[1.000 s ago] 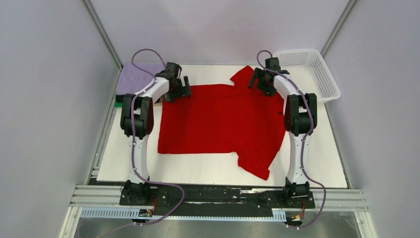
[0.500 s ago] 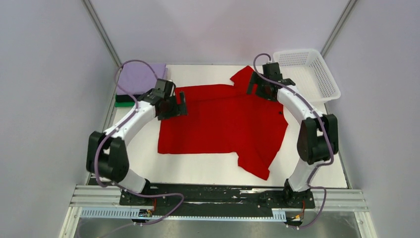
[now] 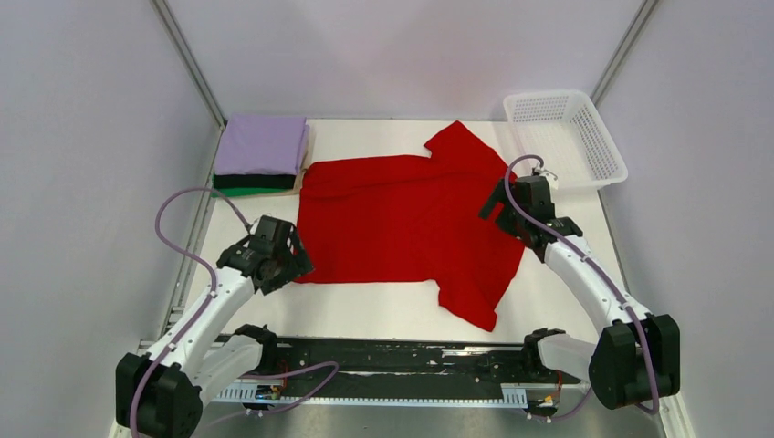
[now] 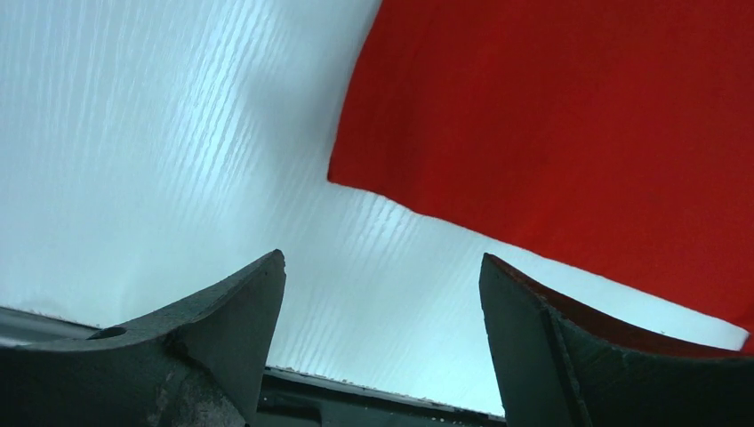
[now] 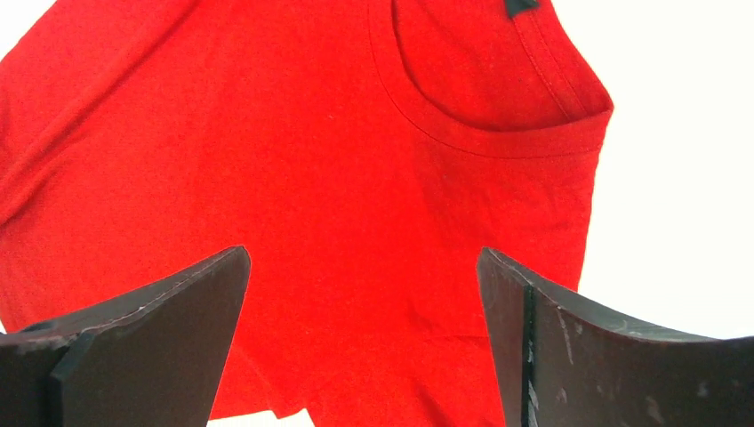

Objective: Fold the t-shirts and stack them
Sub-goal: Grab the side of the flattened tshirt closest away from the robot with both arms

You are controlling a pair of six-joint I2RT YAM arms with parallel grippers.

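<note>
Overhead, a red t-shirt (image 3: 402,224) lay spread out across the middle of a white table (image 3: 365,315). Its neck opening pointed to the right side, one sleeve reached toward the far edge and the other toward the near edge. The straight bottom hem ran along the left.

The left gripper (image 3: 292,265) sat low at the near-left corner of the red t-shirt, just beside the cloth. In the left wrist view its two dark fingers (image 4: 222,329) stood wide apart with nothing between them. White tabletop lay under the gap, and the corner of the hem was just ahead.

The right gripper (image 3: 496,203) hung over the right part of the garment, near the neck. In the right wrist view its fingers (image 5: 151,329) were also spread wide and held nothing. Red fabric filled the space between them, and the ribbed collar (image 5: 498,133) curved just beyond. The tips did not touch the cloth.

At the far-left corner of the table sat a neat pile of folded shirts. A lavender t-shirt (image 3: 265,144) was on top, with a black t-shirt (image 3: 254,180) under it and a green t-shirt (image 3: 251,191) at the bottom. The pile was close to the red garment's far-left corner. A white mesh basket (image 3: 566,137) stood at the far-right corner, apart from the sleeve.
</note>
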